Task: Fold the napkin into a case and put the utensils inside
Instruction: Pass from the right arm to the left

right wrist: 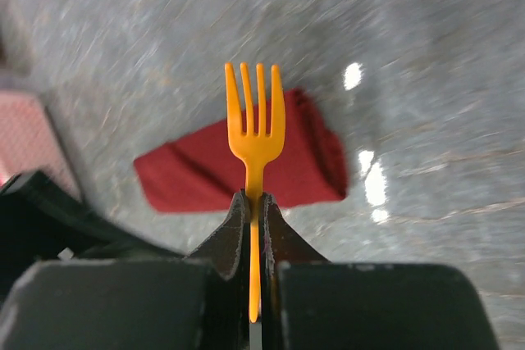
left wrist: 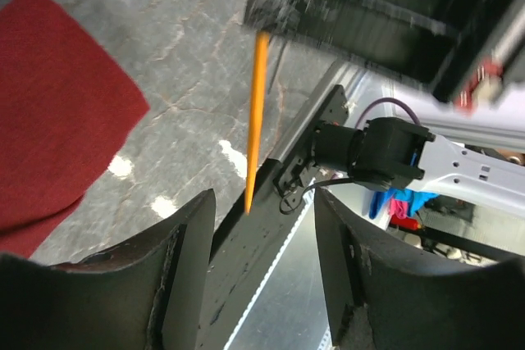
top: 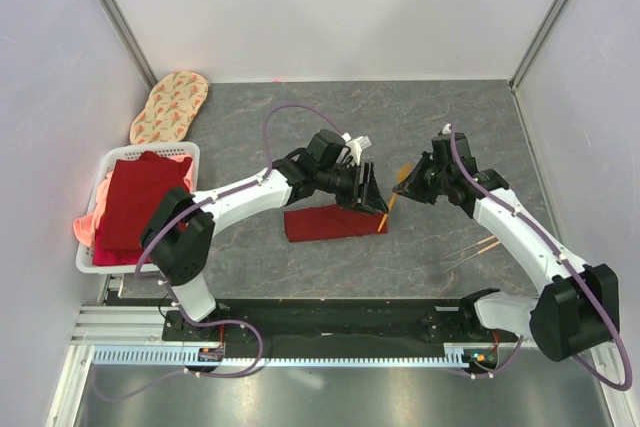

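Orange fork [right wrist: 255,125], one, in right jaws; one case [top: 335,221].

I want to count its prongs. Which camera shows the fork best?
Right wrist: the fork faces it, four prongs clear, in the right gripper. Left wrist shows a thin orange line; top, a small sliver.

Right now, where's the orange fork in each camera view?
Top external: orange fork, centre, just right of the folded maroon napkin.
Left wrist: a thin orange streak, top centre.
Right wrist: centre, tines up, in the right gripper.
Shared landmark: the napkin.
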